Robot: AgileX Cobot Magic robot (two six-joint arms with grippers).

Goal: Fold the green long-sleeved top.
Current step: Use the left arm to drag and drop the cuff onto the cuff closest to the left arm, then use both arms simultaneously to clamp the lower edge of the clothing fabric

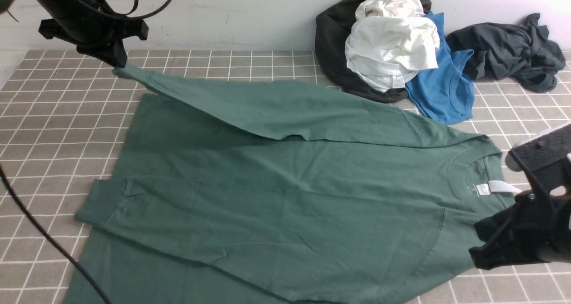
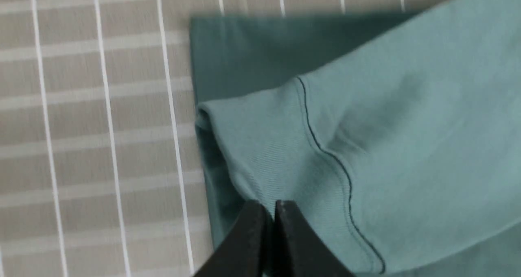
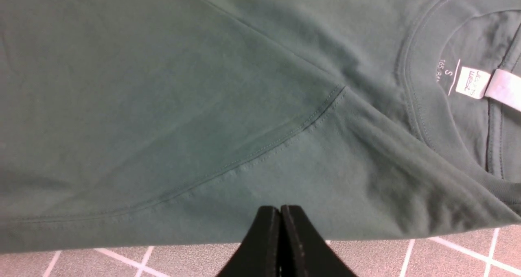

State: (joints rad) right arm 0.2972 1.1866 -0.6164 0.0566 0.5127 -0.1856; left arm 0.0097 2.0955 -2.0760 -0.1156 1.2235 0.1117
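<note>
The green long-sleeved top [image 1: 285,192] lies spread on the tiled table, crew neck and white neck tag [image 1: 495,188] to the right. Its near sleeve is folded across the body, with the cuff [image 1: 107,201] at the left. My left gripper [image 1: 117,63] is shut on the ribbed cuff [image 2: 260,155] of the far sleeve [image 1: 267,107] and holds it lifted at the back left; the jaws [image 2: 272,206] pinch the cloth. My right gripper [image 1: 477,250] hovers over the top's shoulder [image 3: 285,167] near its edge. Its jaws [image 3: 280,208] are shut with no cloth between them. The chest logo is hidden.
A pile lies at the back right against the wall: white garments [image 1: 392,40], a black garment [image 1: 330,40], a bright blue tank top [image 1: 441,89] and dark grey garments [image 1: 508,49]. A black cable [image 1: 44,237] crosses the table's front left.
</note>
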